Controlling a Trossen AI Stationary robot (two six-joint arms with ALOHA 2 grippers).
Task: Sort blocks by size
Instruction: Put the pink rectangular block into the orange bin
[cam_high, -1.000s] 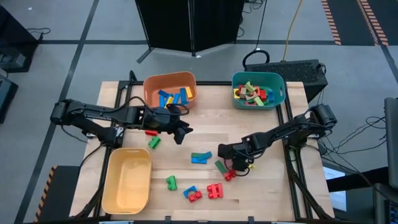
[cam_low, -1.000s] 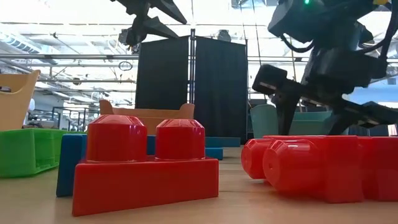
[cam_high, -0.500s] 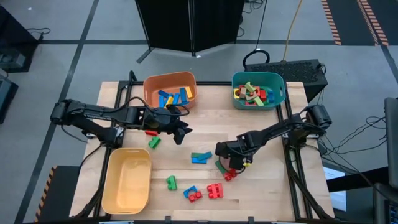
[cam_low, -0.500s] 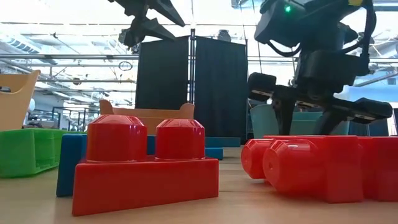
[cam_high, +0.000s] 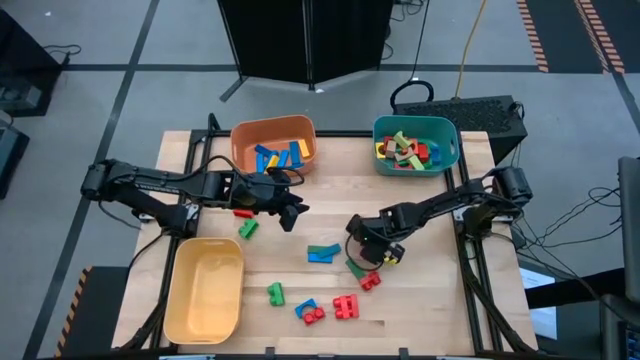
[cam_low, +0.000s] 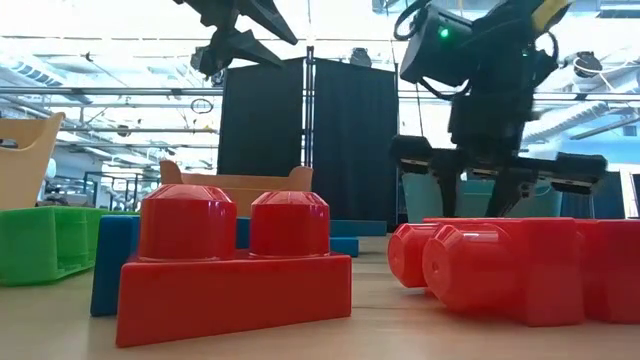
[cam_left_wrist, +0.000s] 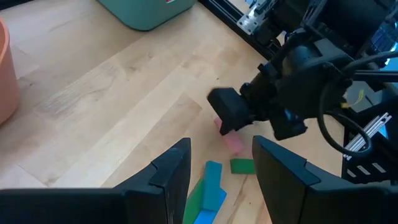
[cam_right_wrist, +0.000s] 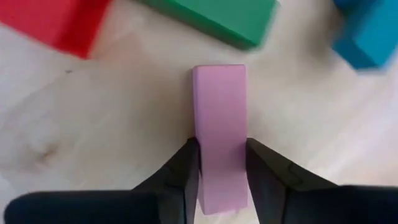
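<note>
My right gripper is at the table's middle right, shut on a pink bar block, which also shows under it in the left wrist view. A green bar, a red block and a blue-and-green pair lie flat on the table around it. My left gripper hangs open and empty above the table's middle left, its fingers apart in its own view. More blocks lie near the front: a green one and a red studded brick. My right gripper pinches the pink bar by its two long sides, near one end, between its two fingers. The fingers point down from above and lie along the bar, which sticks out past them. Whether the bar is clear of the table, I cannot tell.
An orange bin with blue and yellow blocks stands at the back left and a teal bin with mixed blocks at the back right. A yellow bin is at the front left. A red block and a green block lie by my left arm.
My right gripper has gone a little toward the far edge, turning about its upright axis. My left arm has kept still.
</note>
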